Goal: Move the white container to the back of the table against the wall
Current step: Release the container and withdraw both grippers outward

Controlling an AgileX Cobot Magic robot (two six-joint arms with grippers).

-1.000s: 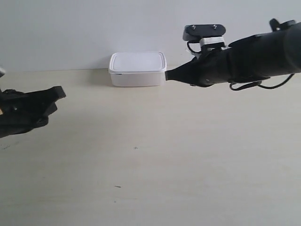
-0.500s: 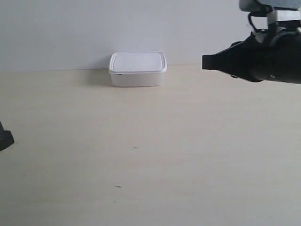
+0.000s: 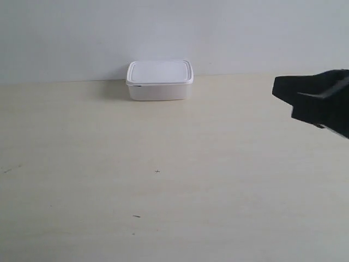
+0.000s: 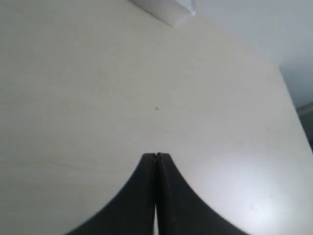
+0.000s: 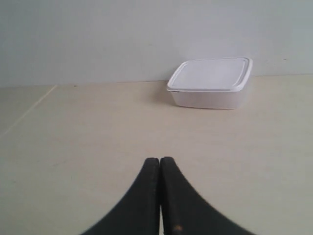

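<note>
The white container [image 3: 160, 79] stands lidded at the back of the table [image 3: 163, 180], close to the wall [image 3: 163, 33]. It shows whole in the right wrist view [image 5: 211, 82] and as one corner in the left wrist view [image 4: 164, 10]. My right gripper [image 5: 160, 160] is shut on nothing, well short of the container. In the exterior view it is the black arm at the right edge, with its gripper [image 3: 279, 88] apart from the box. My left gripper [image 4: 155, 155] is shut and empty over bare table. The left arm is out of the exterior view.
A few tiny dark specks [image 3: 157, 171] mark the tabletop. The table's far edge meets the wall right behind the container. In the left wrist view the table's side edge [image 4: 288, 88] runs along one side.
The arm at the exterior view's right has drawn back from beside the container toward the right edge. The arm at the exterior view's left has withdrawn out of view. The container has not moved.
</note>
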